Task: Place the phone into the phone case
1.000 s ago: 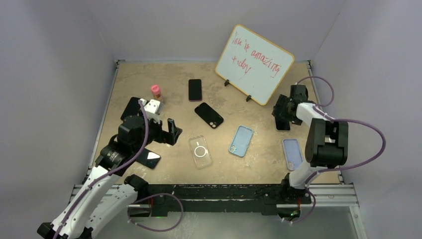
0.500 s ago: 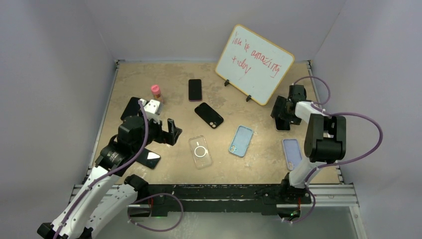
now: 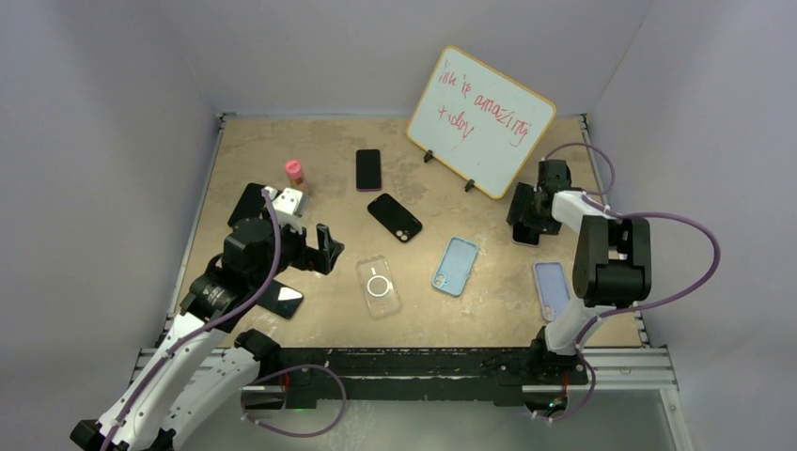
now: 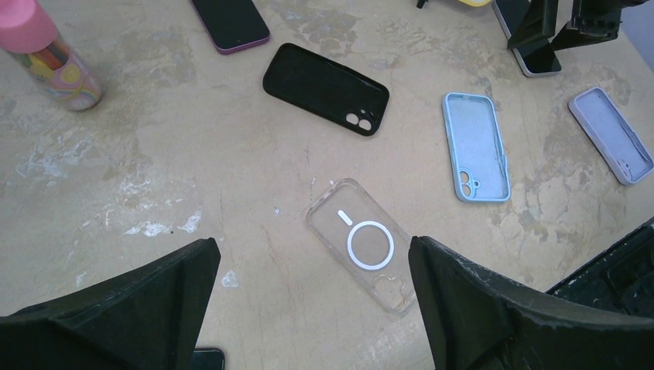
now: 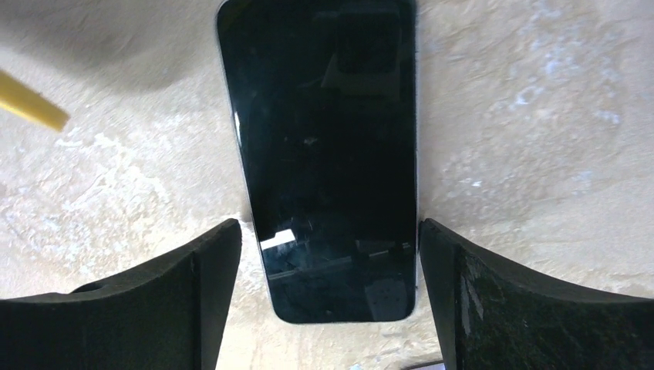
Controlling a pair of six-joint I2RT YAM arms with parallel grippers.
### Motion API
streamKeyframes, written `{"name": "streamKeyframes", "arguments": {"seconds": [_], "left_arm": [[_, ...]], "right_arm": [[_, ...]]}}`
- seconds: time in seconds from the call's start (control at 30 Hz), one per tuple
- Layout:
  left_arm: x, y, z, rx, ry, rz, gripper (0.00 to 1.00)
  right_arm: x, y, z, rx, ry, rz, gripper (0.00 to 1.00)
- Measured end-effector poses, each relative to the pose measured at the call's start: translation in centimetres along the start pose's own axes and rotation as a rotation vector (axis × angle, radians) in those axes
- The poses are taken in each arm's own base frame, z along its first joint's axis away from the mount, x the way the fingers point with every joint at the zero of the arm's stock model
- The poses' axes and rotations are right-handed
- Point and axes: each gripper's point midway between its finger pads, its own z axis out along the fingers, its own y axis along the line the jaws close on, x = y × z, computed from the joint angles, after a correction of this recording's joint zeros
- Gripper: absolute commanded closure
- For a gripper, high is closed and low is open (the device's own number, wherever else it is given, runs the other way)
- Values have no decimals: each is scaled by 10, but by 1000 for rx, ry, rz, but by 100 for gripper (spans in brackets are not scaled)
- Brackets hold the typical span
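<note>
Right, we start at the near edge, where a dark phone (image 3: pixel 282 299) lies at seven o'clock beside the left arm. Just beyond it is the left gripper (image 4: pixel 310 254), jaws spread as wide as they go and holding nothing. It hovers above the table (image 3: pixel 310 141) with the clear case (image 4: pixel 362 245) lying flat off to the right of its fingers. That clear case, with its white ring, sits at six o'clock from the table's middle.

Over at four o'clock we see the lavender case (image 3: pixel 552 287) close to the right arm. Between it and the clear one lies the blue case (image 3: pixel 456 265), hollow side up. Moving further out, the black case (image 3: pixel 395 216) rests about dead centre, lying on a diagonal.

At three o'clock we find the right gripper (image 5: pixel 330 254) pointing down at the phone (image 5: pixel 328 154), which lies flat on the table, glossy dark face up. Its fingers (image 5: pixel 193 301) straddle one end of the phone, one along each long edge, jaws set wide. On one side we spot a sliver of table between finger and phone, so we see no firm clamp.

Farther back, a purple-edged phone (image 3: pixel 368 169) lies at eleven o'clock and a pink-capped bottle (image 3: pixel 296 174) stands at ten. The whiteboard (image 3: pixel 481 122) with red writing leans at one o'clock.
</note>
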Motion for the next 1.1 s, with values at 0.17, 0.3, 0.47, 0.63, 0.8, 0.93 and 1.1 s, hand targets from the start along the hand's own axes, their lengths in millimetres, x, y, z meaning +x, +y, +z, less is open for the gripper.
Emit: {"name": "streamKeyframes", "arguments": {"seconds": [0.17, 0.3, 0.47, 0.63, 0.8, 0.93, 1.1], "left_arm": [[0, 0, 0, 0, 0, 0, 0], [0, 0, 0, 0, 0, 0, 0], [0, 0, 0, 0, 1, 0, 0], [0, 0, 0, -1, 1, 0, 0], [0, 0, 1, -1, 3, 0, 0], [1, 0, 1, -2, 5, 0, 0], [1, 0, 1, -2, 6, 0, 0]], "right_arm": [[4, 11, -3, 1, 10, -36, 11], [-1, 13, -4, 36, -3, -57, 7], [-7, 16, 0, 79, -19, -74, 9], [-9, 16, 6, 98, -21, -66, 12], [-10, 17, 7, 97, -24, -61, 7], [-10, 16, 7, 99, -26, -57, 5], [-10, 16, 7, 96, -26, -49, 11]]}}
